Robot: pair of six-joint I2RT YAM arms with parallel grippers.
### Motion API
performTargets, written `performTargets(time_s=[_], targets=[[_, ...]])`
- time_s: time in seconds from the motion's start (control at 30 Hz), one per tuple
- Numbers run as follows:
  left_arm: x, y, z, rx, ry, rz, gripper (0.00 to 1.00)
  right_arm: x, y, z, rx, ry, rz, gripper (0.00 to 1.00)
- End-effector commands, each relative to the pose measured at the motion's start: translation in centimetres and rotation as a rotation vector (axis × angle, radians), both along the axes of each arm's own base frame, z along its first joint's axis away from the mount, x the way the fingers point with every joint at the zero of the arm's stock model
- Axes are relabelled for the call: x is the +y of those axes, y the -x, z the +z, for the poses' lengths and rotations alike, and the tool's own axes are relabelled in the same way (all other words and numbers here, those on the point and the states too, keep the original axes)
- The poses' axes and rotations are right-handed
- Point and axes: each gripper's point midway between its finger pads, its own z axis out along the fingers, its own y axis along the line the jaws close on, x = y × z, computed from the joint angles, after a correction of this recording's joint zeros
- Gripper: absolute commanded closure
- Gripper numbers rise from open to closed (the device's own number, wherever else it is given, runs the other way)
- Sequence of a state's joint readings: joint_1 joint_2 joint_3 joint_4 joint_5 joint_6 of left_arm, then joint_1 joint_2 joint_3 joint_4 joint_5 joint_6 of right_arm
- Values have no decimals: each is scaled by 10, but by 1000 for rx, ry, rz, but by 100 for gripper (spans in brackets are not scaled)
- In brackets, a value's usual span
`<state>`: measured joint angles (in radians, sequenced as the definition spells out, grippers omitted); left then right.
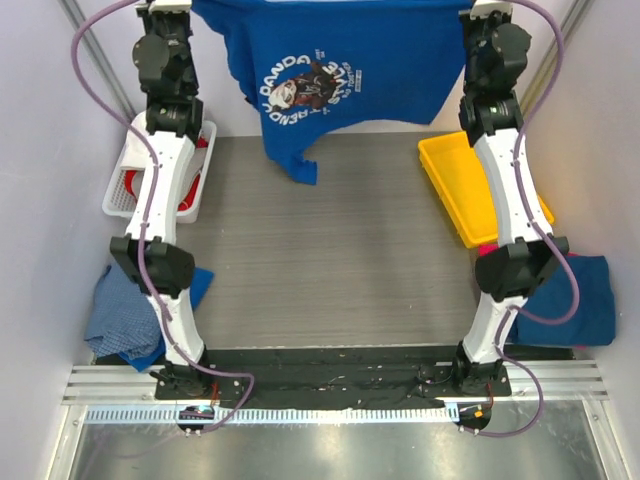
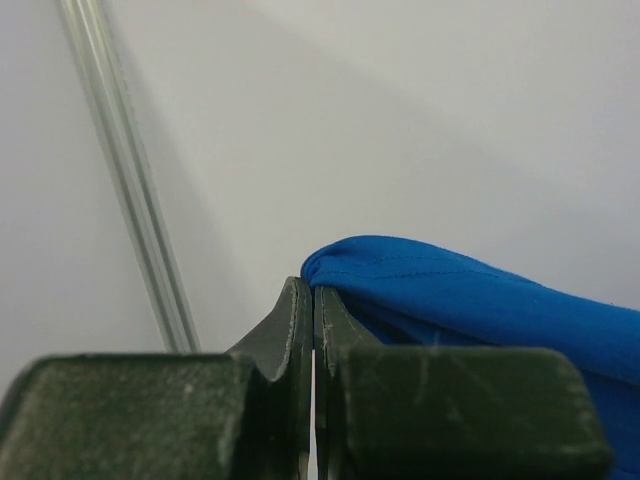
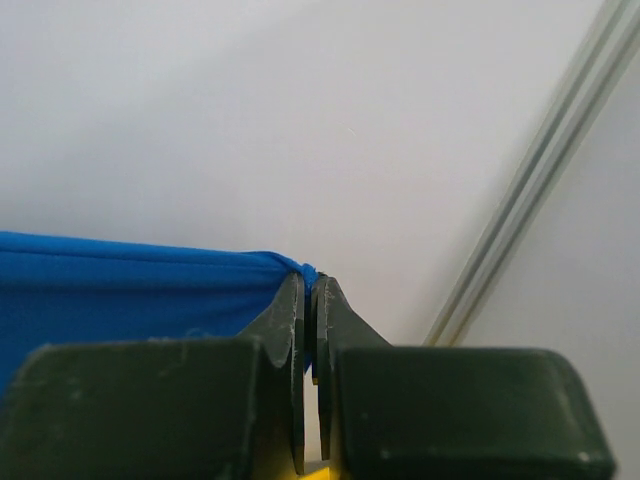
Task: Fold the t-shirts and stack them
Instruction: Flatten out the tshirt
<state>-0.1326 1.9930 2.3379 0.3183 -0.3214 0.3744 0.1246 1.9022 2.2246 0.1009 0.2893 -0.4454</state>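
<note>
The printed shirt (image 1: 330, 60) hangs in the air over the far end of the table (image 1: 320, 280). It is stretched by its upper edge between the two arms, its print (image 1: 305, 88) faces the top camera, and one loose part droops lowest, left of centre (sleeve or hem, I cannot tell). The left gripper (image 2: 313, 295) has its jaws pressed together on a rolled edge of the blue cloth, and the right gripper (image 3: 310, 290) nips the opposite corner just as tightly. Holding it high and wide probably lets the cloth fall out of its creases, so it can be lowered flat onto the table for folding. A white basket (image 1: 125, 195) stands at the left edge and a yellow tray (image 1: 455, 185) at the right, with the shirt hanging between and beyond them. More blue cloth lies beside each arm base, a left heap (image 1: 122, 320) and a right heap (image 1: 588, 300), likely the other shirts, either waiting or done.
</note>
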Motion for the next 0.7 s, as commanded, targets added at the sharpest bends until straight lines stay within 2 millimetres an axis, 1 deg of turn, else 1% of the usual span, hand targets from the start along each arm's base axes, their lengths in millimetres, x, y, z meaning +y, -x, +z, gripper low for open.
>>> performTargets(time_s=[0.0,0.03,0.07,0.1,0.13,0.17,0.2,0.23,0.27,0.3,0.33,0.37,0.4,0.43,0.47,0.5,0.53,0.57,0.6,0.63,0.67], targets=[[28,97,75,-202,43,52,100,-20,88,68,-160,-52,-29,99],[27,95,65,-161,34,52,100,-19,98,66,-148,-51,-17,99],[27,106,69,-161,33,52,100,-15,97,48,-99,-46,-8,99],[27,129,83,-183,35,45,100,-13,105,46,-86,-42,4,99],[26,135,79,-152,26,40,100,-14,130,55,-89,-43,9,99],[24,146,81,-152,23,31,100,-14,135,46,-64,-50,15,99],[25,180,98,-191,26,21,100,-15,148,47,-64,-53,18,99],[23,184,91,-163,21,15,100,-18,175,57,-90,-55,21,99],[23,195,92,-164,20,8,100,-19,182,50,-75,-60,26,99],[28,234,108,-213,32,2,100,-19,193,51,-81,-65,33,99],[28,238,99,-180,34,-1,100,-20,202,46,-56,-67,35,99],[30,254,101,-189,39,-6,100,-22,227,54,-87,-82,44,99],[32,268,102,-197,41,-13,100,-22,236,55,-90,-87,54,99],[33,296,104,-207,38,-30,100,-23,248,54,-80,-91,59,99],[32,308,103,-209,36,-47,100,-23,271,63,-109,-103,78,99],[32,314,96,-195,34,-61,100,-21,283,65,-116,-98,100,99],[31,350,100,-224,19,-88,100,-21,293,64,-110,-100,108,99],[31,362,98,-230,25,-109,100,-24,314,70,-134,-102,113,99],[29,367,86,-201,15,-121,100,-22,324,72,-138,-99,129,99],[30,399,89,-244,1,-138,100,-22,334,71,-126,-100,134,99],[30,412,86,-254,-5,-147,100,-24,343,72,-129,-100,134,99]])
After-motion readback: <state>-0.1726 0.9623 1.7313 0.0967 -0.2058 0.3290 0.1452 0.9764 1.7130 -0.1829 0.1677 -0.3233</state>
